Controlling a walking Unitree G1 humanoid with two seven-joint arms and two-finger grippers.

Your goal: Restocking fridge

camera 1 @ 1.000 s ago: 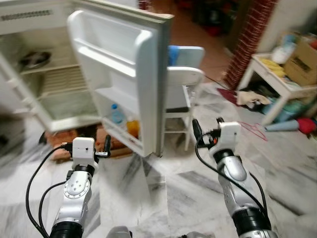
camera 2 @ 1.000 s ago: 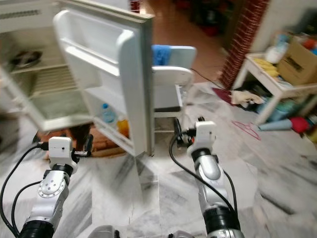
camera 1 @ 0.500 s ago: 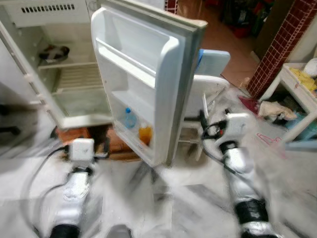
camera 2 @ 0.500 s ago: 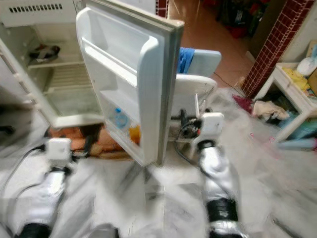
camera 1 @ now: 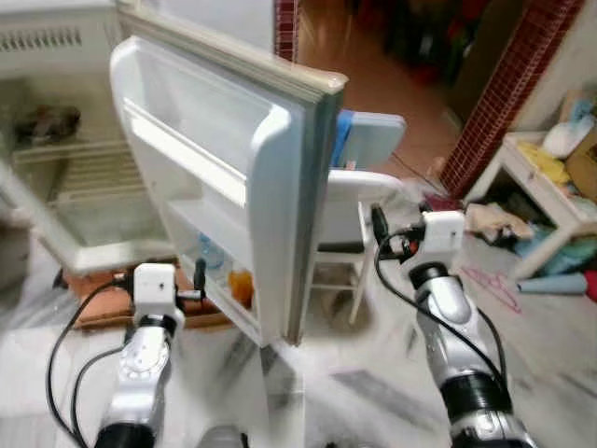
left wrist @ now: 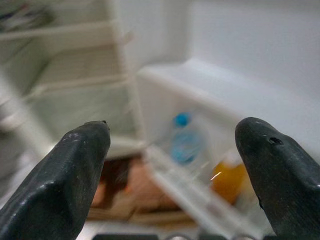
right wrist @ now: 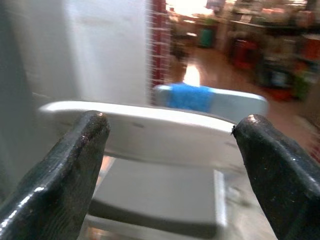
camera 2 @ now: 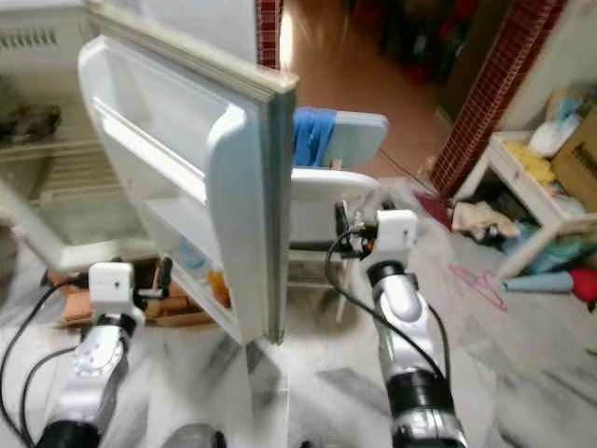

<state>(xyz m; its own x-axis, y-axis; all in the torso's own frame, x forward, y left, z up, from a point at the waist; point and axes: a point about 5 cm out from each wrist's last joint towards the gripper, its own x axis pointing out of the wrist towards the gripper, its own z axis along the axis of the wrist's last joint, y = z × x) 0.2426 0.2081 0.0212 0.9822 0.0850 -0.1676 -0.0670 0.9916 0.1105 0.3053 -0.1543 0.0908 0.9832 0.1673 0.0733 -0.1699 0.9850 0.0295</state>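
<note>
A marble floor (camera 1: 373, 392) fronts the fridge (camera 1: 65, 187), its door (camera 1: 233, 187) swung wide. The door's bottom shelf holds a bottle (left wrist: 185, 140) and orange juice (left wrist: 230, 180), straight ahead of the left gripper (left wrist: 175, 175), jaws wide and empty. The right gripper (right wrist: 170, 165), also spread wide, faces a white chair (right wrist: 150, 135).

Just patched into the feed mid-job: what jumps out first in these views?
The open white fridge door dominates, swung wide toward the robot, with a blue-capped water bottle and an orange drink bottle on its lowest shelf. Both tools are raised, open and empty: the left tool close to that shelf, the right tool in front of a white plastic chair beside the door. Far right stands a cluttered white table.
</note>
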